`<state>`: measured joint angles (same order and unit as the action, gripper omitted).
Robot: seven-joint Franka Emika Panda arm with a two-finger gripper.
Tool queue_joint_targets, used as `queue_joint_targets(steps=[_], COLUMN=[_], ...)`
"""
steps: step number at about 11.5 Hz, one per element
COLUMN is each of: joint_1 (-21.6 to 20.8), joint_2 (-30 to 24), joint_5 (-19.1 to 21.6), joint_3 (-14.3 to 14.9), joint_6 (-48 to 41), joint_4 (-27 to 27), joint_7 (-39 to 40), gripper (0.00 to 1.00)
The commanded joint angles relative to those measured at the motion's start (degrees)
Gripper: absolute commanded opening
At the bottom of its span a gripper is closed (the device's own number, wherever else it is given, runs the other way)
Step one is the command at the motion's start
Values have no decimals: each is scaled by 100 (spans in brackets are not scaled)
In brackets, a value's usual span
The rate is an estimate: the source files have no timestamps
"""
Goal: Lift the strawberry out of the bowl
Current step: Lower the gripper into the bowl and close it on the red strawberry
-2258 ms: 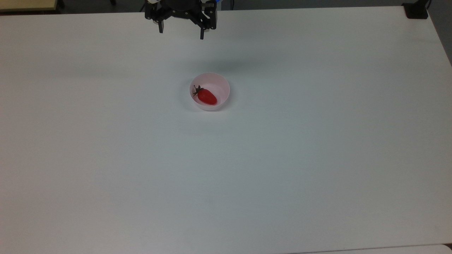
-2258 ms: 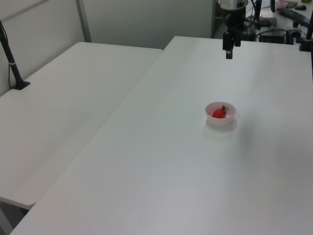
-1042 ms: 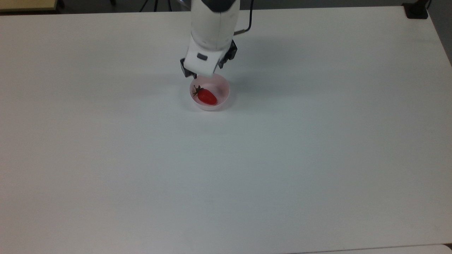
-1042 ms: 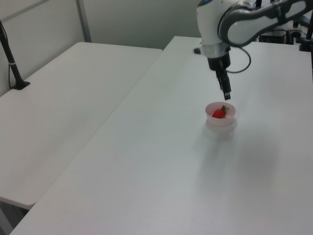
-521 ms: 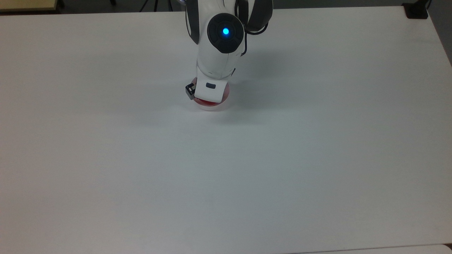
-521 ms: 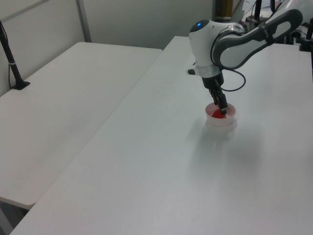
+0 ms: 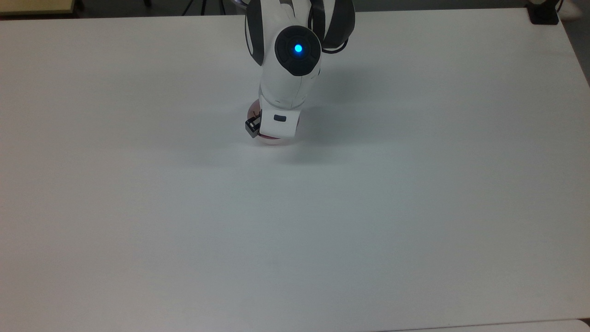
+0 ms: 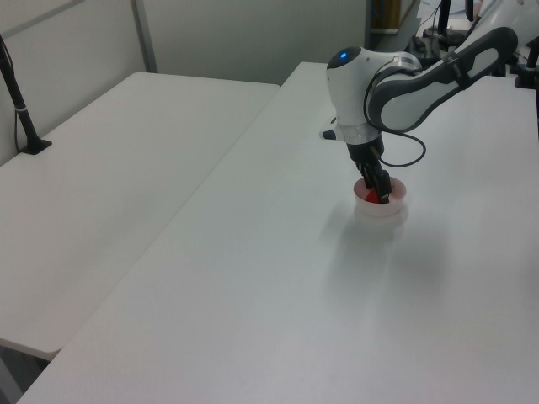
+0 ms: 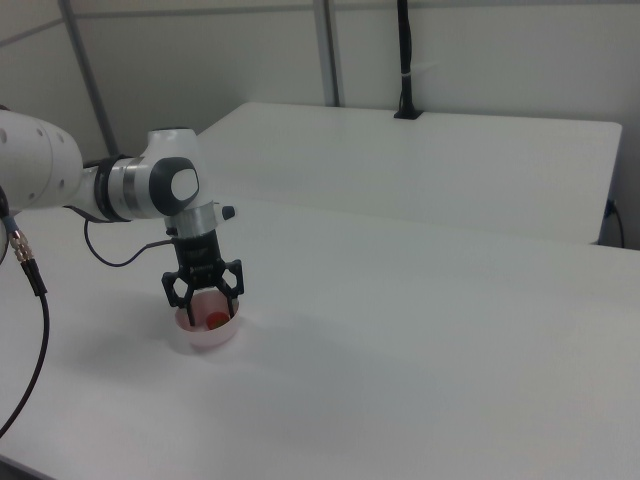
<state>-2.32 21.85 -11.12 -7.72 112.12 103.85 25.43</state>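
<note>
Gripper (image 9: 205, 300) lowered into the bowl (image 9: 206, 334), fingers spread and straddling the strawberry (image 9: 214, 320), which lies in the bowl at the right view's left. Risk: closing off-centre could squirt the glossy fruit aside or tip the light bowl.

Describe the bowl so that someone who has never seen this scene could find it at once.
On the wide white table, look directly below the white robot arm's black gripper. The bowl sits there: small, round, pale pink, holding a red strawberry, with nothing else standing near it.
</note>
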Motion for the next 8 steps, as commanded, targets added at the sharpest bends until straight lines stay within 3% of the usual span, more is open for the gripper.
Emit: queue_joint_targets(steps=[1,4,8], joint_1=[-23,-31,-40], joint_2=[-23,-40,-76], joint_5=[-197,-197,-180], joint_3=[16,16,16], joint_6=[179,109,82], joint_4=[188,188,171], joint_7=[67,23,-372], gripper=[72,47,40])
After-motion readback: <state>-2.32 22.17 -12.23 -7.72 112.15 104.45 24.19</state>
